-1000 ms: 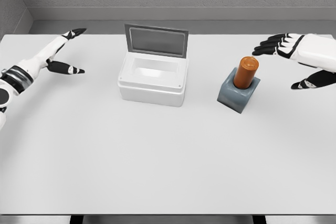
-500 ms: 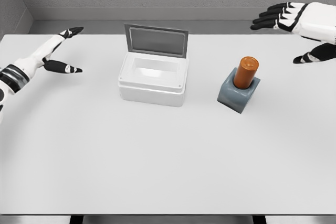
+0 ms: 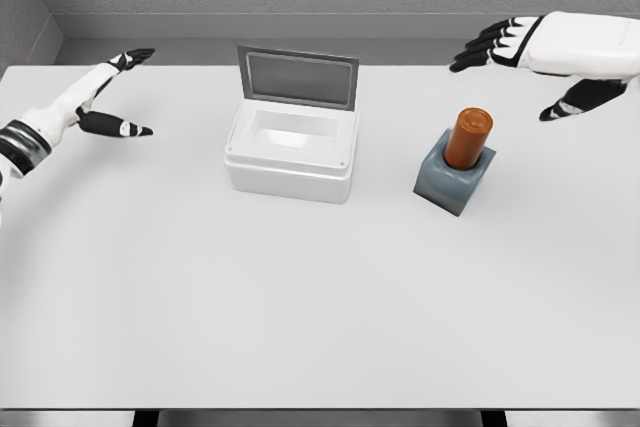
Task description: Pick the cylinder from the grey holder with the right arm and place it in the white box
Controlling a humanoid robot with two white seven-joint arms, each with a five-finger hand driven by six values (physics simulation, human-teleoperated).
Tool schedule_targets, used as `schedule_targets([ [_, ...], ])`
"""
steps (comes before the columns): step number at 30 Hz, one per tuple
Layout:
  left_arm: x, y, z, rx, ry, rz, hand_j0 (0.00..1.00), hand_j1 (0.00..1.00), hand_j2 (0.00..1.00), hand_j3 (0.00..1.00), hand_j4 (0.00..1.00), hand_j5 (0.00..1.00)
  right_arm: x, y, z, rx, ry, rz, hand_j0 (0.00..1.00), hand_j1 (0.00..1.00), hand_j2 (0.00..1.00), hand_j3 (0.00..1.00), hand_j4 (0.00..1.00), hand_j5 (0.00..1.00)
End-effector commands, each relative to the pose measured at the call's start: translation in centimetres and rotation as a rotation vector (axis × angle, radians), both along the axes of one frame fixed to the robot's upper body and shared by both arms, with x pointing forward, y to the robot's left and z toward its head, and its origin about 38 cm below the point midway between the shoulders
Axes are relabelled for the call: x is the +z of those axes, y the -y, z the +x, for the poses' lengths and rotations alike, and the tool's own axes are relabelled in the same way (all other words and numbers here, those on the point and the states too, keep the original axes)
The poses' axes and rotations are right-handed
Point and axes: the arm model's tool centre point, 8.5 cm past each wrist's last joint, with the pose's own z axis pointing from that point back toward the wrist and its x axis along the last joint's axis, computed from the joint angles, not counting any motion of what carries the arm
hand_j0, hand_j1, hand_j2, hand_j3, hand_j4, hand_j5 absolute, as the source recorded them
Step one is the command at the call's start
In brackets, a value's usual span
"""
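An orange cylinder (image 3: 467,138) stands upright in a grey holder (image 3: 455,182) on the right half of the white table. Left of it sits the white box (image 3: 291,152), its lid raised at the back. My right hand (image 3: 515,65) hovers above and behind the cylinder, fingers spread and pointing left, thumb hanging down on the right; it holds nothing and does not touch the cylinder. My left hand (image 3: 120,92) is over the table's far left, fingers spread, holding nothing.
The white table (image 3: 300,287) ends at a front edge near the bottom of the view. A grey wall runs behind the table.
My right hand has risen and moved left, from beside the cylinder to above and behind it. The left hand has drifted slightly left. Cylinder, holder and box have not moved.
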Motion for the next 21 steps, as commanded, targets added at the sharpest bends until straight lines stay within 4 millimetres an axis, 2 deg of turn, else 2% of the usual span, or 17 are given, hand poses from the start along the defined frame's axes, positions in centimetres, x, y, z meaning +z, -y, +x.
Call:
schedule_targets([
  [1,0.2,-0.1,0.1,0.004,0.003,-0.006,1.00,1.00,1.00,1.00,1.00,1.00,-4.9,0.8,0.6,-0.033,-0.134,-0.054,1.00,1.00,1.00,1.00,1.00,1.00],
  [5,0.2,-0.1,0.1,0.004,0.003,-0.006,1.00,1.00,1.00,1.00,1.00,1.00,-6.3,0.1,0.8,-0.014,-0.179,-0.104,1.00,1.00,1.00,1.00,1.00,1.00],
  [9,0.1,0.0,0.1,0.002,0.002,-0.006,1.00,1.00,1.00,1.00,1.00,1.00,-4.8,0.1,1.2,-0.018,-0.145,-0.111,1.00,1.00,1.00,1.00,1.00,1.00],
  [10,0.2,0.0,0.1,0.002,0.003,-0.007,1.00,1.00,1.00,1.00,1.00,1.00,-5.7,-0.1,1.1,-0.010,-0.171,-0.130,1.00,1.00,1.00,1.00,1.00,1.00],
  [12,0.1,0.1,0.1,0.001,0.002,-0.009,1.00,1.00,1.00,1.00,1.00,1.00,-4.9,-0.5,1.3,0.001,-0.159,-0.164,1.00,1.00,1.00,1.00,1.00,1.00],
  [14,0.2,0.2,0.1,-0.001,0.004,-0.009,1.00,1.00,1.00,1.00,1.00,1.00,-4.9,-1.6,1.5,0.025,-0.155,-0.162,1.00,1.00,1.00,1.00,1.00,1.00],
  [17,0.2,0.2,0.1,-0.001,0.004,-0.009,1.00,1.00,1.00,1.00,1.00,1.00,-5.1,-1.8,1.6,0.029,-0.159,-0.162,1.00,1.00,1.00,1.00,1.00,1.00],
  [19,0.0,0.6,0.2,-0.007,0.004,-0.016,1.00,1.00,1.00,1.00,1.00,1.00,-4.9,-3.4,1.9,0.064,-0.149,-0.157,1.00,1.00,1.00,1.00,1.00,1.00],
  [21,0.0,0.7,0.2,-0.007,0.003,-0.017,1.00,1.00,1.00,1.00,1.00,1.00,-4.7,-3.7,2.0,0.071,-0.144,-0.153,1.00,1.00,1.00,1.00,1.00,1.00],
])
